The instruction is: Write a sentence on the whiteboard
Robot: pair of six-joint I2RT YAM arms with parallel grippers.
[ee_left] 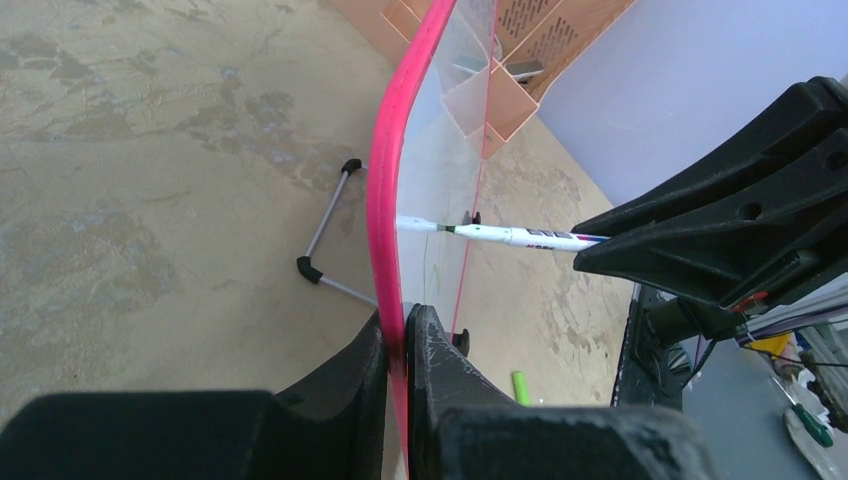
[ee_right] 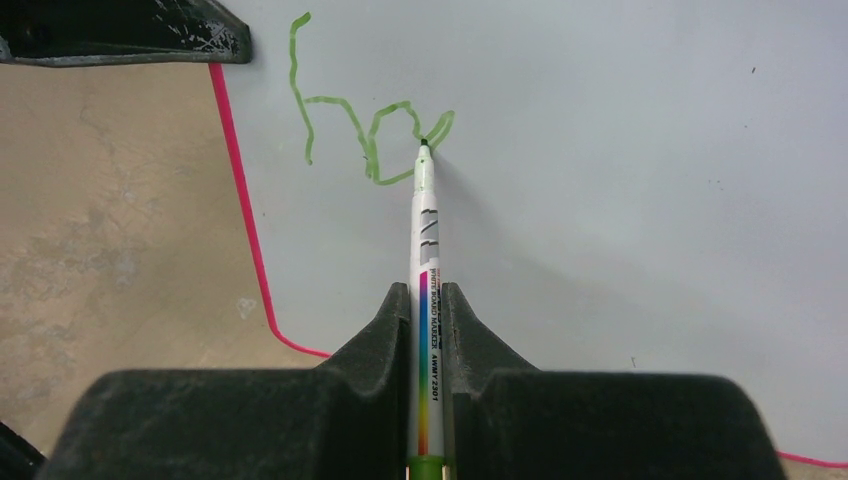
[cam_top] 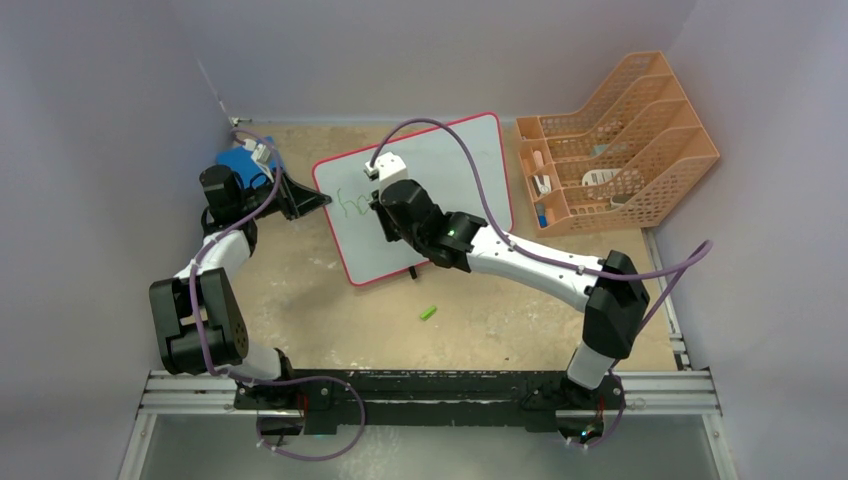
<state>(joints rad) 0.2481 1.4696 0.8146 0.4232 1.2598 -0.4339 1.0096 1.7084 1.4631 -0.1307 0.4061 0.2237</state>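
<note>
The whiteboard, white with a thin red rim, stands tilted on the table. My left gripper is shut on its left rim, one finger on each face. My right gripper is shut on a white marker with a rainbow stripe. The marker tip touches the board at the end of green letters reading "ha". The marker also shows in the left wrist view, tip against the board face. In the top view the green writing lies near the board's left edge, beside my right gripper.
A green marker cap lies on the table in front of the board. An orange file rack stands at the back right. A blue pad sits behind my left arm. The board's wire foot rests on the table.
</note>
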